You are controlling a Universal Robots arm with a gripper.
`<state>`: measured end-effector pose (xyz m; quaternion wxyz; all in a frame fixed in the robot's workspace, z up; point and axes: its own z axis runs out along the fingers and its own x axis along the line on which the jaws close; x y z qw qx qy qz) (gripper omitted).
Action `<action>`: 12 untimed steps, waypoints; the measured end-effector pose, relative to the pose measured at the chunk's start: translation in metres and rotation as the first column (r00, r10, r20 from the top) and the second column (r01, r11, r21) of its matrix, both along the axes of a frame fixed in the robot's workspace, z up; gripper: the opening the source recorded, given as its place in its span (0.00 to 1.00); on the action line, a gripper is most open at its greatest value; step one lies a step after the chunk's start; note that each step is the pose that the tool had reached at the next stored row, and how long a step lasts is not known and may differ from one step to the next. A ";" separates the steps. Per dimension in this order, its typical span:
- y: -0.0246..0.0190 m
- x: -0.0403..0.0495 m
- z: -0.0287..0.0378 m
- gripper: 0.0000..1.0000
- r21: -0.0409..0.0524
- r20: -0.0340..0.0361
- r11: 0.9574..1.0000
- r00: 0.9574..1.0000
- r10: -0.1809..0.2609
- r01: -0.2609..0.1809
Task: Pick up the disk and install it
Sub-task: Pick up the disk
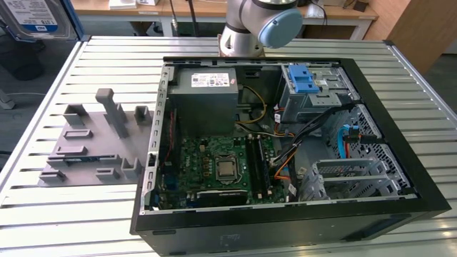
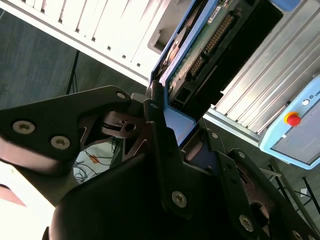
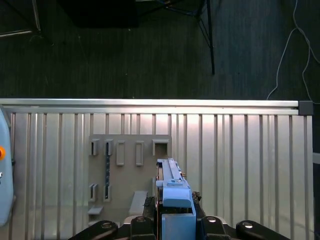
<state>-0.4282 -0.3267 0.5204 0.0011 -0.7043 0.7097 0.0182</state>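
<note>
- Disk (image 2: pixel 200 50) clamped edge-on between the dark fingers (image 2: pixel 157 130) of the gripper (image 2: pixel 180 120), which is closed down to the width of the blue carrier frame, with the green circuit board facing the second wrist view
- Raised clear of the slatted table (image 1: pixel 71 225), the drive hangs outside the open computer case (image 1: pixel 400 140) and well apart from it, on the side where the grey holder plate (image 1: pixel 78 160) lies
- Pick-up looks done on this evidence; the install has not begun, with the load nowhere near the case's interior
- Installing, as a judgement, calls for squaring the carrier with a free silver drive cage (image 1: pixel 350 176) inside the case and sliding it in without snagging the loose cables (image 1: pixel 321 126) there
- Drive's white-and-blue label (image 1: pixel 32 21) is cut off by the edge of the exterior view
- Arm base (image 1: pixel 253 27) stands beyond the case's far wall, its upper links out of frame
- Whether that cage inside the case stands free is hard to make out behind the wiring, and the gripper's own linkage masks where the pads meet the carrier
</note>
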 end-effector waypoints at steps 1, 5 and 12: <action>0.0000 0.0000 0.0005 0.36 0.000 0.000 1.000 1.000 0.000 0.000; 0.0000 0.0000 0.0005 0.36 0.000 0.000 1.000 1.000 0.000 0.000; 0.0000 0.0023 0.0005 0.36 0.000 0.000 1.000 1.000 0.000 0.000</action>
